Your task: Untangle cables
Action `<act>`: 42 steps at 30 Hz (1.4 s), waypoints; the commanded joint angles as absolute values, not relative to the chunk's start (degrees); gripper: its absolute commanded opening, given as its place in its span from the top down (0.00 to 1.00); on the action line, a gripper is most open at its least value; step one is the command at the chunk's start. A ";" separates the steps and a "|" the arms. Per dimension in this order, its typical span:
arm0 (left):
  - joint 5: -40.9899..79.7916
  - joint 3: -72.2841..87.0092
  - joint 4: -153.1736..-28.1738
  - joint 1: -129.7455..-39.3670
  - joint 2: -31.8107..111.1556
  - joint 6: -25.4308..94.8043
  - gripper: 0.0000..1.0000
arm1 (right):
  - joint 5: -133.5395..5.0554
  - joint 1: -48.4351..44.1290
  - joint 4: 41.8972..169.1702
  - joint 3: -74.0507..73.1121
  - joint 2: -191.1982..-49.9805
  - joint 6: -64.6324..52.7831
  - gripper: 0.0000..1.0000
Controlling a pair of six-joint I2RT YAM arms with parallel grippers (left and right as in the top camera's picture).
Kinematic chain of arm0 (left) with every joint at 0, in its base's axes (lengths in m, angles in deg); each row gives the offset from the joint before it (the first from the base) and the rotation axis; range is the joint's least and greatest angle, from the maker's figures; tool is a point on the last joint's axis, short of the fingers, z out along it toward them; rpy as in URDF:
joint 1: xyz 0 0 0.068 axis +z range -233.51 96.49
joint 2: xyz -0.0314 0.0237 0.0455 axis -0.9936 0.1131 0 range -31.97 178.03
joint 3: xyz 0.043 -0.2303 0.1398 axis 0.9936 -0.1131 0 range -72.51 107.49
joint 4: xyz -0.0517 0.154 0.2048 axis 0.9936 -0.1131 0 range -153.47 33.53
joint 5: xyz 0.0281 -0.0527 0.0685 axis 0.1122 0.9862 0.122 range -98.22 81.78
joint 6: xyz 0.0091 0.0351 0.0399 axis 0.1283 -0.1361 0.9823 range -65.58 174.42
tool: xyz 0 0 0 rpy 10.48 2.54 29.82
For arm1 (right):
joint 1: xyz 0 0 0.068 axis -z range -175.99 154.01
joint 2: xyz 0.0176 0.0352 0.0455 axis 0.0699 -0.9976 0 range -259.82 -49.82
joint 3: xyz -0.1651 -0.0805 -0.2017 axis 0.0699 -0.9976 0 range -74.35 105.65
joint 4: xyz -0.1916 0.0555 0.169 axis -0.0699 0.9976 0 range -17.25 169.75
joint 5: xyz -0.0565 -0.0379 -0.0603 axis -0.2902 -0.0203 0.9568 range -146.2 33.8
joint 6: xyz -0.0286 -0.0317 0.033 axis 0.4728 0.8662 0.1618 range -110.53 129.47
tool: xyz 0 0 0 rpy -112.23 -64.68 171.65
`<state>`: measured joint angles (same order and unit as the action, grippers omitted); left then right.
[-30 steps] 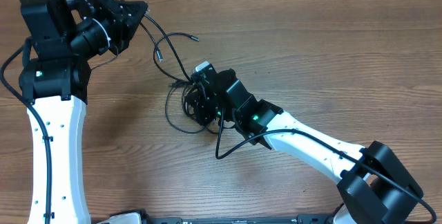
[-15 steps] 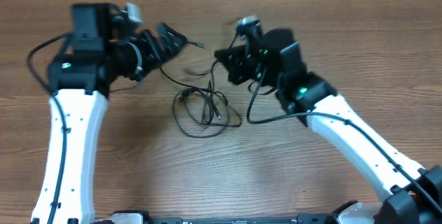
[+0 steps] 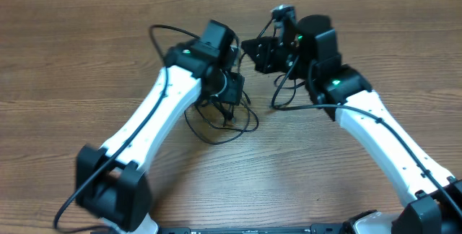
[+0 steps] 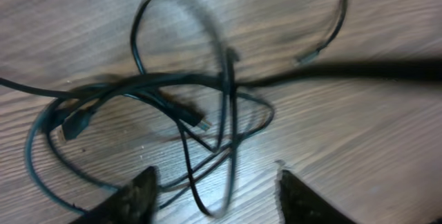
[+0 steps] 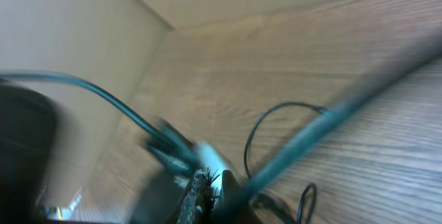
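The cables lie as a loose tangle of thin black loops on the wooden table at mid-frame. My left gripper hovers right over the tangle, pointing down. In the left wrist view it is open, its two fingertips straddling a couple of strands, with the tangle and a metal-tipped plug just ahead. One strand runs taut to the right. My right gripper is raised behind the tangle; in its wrist view the right gripper is shut on a blurred cable strand.
A thicker black wire hangs in a loop from the right arm beside the tangle. The left arm's own wire arcs behind its forearm. A beige wall borders the table's far edge.
The left arm swung in from the far left to sit over the tangle, and its jaws opened. The right gripper lifted off the tangle and moved back, drawing a strand taut.
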<state>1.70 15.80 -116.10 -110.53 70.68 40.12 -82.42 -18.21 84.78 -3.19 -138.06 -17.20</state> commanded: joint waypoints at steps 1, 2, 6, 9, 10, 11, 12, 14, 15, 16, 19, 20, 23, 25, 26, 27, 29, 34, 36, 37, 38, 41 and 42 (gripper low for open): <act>-1.17 16.72 -116.28 -110.93 76.42 40.01 0.52 | -88.19 -13.20 83.84 2.80 -136.91 -19.10 0.96; -1.21 16.72 -116.28 -110.86 77.61 40.03 0.53 | -88.84 -11.61 83.84 3.80 -136.91 -19.59 0.96; -1.21 16.72 -116.32 -110.88 81.32 40.03 0.53 | -89.32 -5.90 83.88 7.26 -136.91 -21.09 0.96; -1.39 16.72 -116.61 -110.86 82.72 40.05 0.53 | -91.42 -1.18 84.32 9.51 -136.91 -21.20 0.96; -1.39 16.72 -116.65 -110.86 82.83 40.03 0.53 | -92.08 0.20 84.54 10.01 -136.91 -21.22 0.96; -1.39 16.70 -116.61 -110.86 83.05 40.03 0.53 | -92.75 2.08 84.93 10.58 -136.91 -21.64 0.96; -1.39 16.70 -116.54 -110.86 83.05 40.03 0.53 | -92.80 2.95 85.02 10.78 -136.91 -22.06 0.96; -1.39 16.70 -116.32 -110.86 83.05 40.03 0.53 | -92.99 6.32 85.06 11.50 -136.91 -23.69 0.96; -1.39 16.72 -116.28 -110.86 83.05 40.03 0.53 | -93.34 8.00 85.02 11.96 -136.91 -24.15 0.96; -1.39 16.70 -116.28 -110.86 83.05 40.03 0.52 | -93.69 9.44 84.89 12.33 -136.91 -24.68 0.96; -1.39 16.70 -116.24 -110.86 83.05 40.03 0.52 | -95.31 13.84 84.87 13.95 -136.93 -26.05 0.96; -1.36 16.70 -116.24 -110.86 83.05 40.03 0.52 | -95.88 15.19 84.78 14.49 -136.91 -26.58 0.96; -1.39 16.70 -116.17 -110.86 83.05 40.03 0.51 | -97.54 18.43 84.63 16.11 -136.93 -26.62 0.96; -1.39 16.70 -116.19 -110.86 83.05 40.03 0.51 | -97.91 19.91 84.67 16.98 -136.93 -26.75 0.96; -1.36 16.70 -116.21 -110.86 83.05 40.03 0.51 | -97.89 20.46 84.67 17.36 -136.93 -26.75 0.96; -1.36 16.70 -116.19 -110.86 83.05 40.01 0.51 | -97.89 21.14 84.65 17.77 -136.93 -26.75 0.96; -1.36 16.70 -116.19 -110.86 83.05 40.03 0.50 | -97.87 21.88 84.65 18.10 -136.93 -26.75 0.96; -1.36 16.70 -116.19 -110.86 83.05 40.03 0.49 | -97.45 23.54 85.59 18.16 -136.93 -26.03 0.96; -1.36 16.70 -116.19 -110.86 83.05 40.03 0.49 | -95.20 24.11 86.73 18.16 -136.93 -25.73 0.96; -1.39 16.70 -116.19 -110.86 83.05 40.03 0.49 | -93.76 24.30 87.34 18.16 -136.93 -24.68 0.96; -1.39 16.70 -116.24 -110.86 83.05 40.05 0.49 | -89.91 24.35 88.89 18.16 -136.93 -23.30 0.96; -1.39 16.70 -116.24 -110.86 83.05 40.05 0.48 | -80.12 24.33 92.93 18.16 -136.93 -20.15 0.96; -1.41 16.70 -116.21 -110.86 83.05 40.05 0.49 | -76.78 24.35 94.31 18.16 -136.93 -19.28 0.96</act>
<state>-0.62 15.82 -116.28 -110.86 82.52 39.86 -89.89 23.91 91.95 16.42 -138.06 -23.96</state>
